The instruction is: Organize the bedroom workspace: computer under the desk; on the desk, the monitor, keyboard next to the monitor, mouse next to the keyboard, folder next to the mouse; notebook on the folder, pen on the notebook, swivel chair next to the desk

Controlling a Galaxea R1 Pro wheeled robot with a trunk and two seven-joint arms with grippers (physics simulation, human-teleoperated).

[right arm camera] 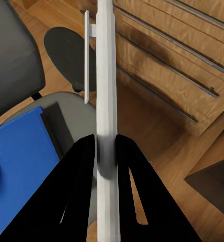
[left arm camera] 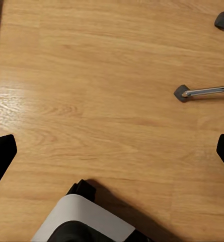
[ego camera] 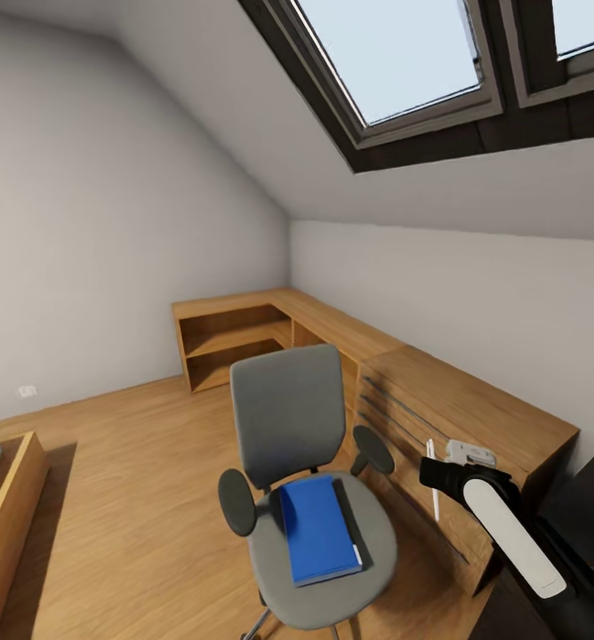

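While the right pincer (right arm camera: 105,151) is clenched on the pen (right arm camera: 104,85), its two black fingers pressing the slim white barrel from either side, the pen stands roughly upright in the head view (ego camera: 433,476), just beside the light wooden dresser (ego camera: 475,418) with long bar handles. The swivel chair (ego camera: 288,418) stands on the wooden floor (ego camera: 128,498) in front of that dresser, its grey back upright and a black armrest on each side. On the grey seat lies the blue folder (ego camera: 317,529), and a thin dark edge of it shows along the side toward the dresser. In the right wrist view the folder (right arm camera: 21,166) lies on the seat near the pen, apart from it. The left pincer (left arm camera: 112,151) hangs released over the bare floor, its dark fingertips (left arm camera: 1,156) set wide apart at the picture's edges, with a chrome leg of the chair's base (left arm camera: 205,92) and a castor nearby. A low wooden shelf unit (ego camera: 235,333) runs along the far corner under the sloped ceiling with skylights (ego camera: 395,53).
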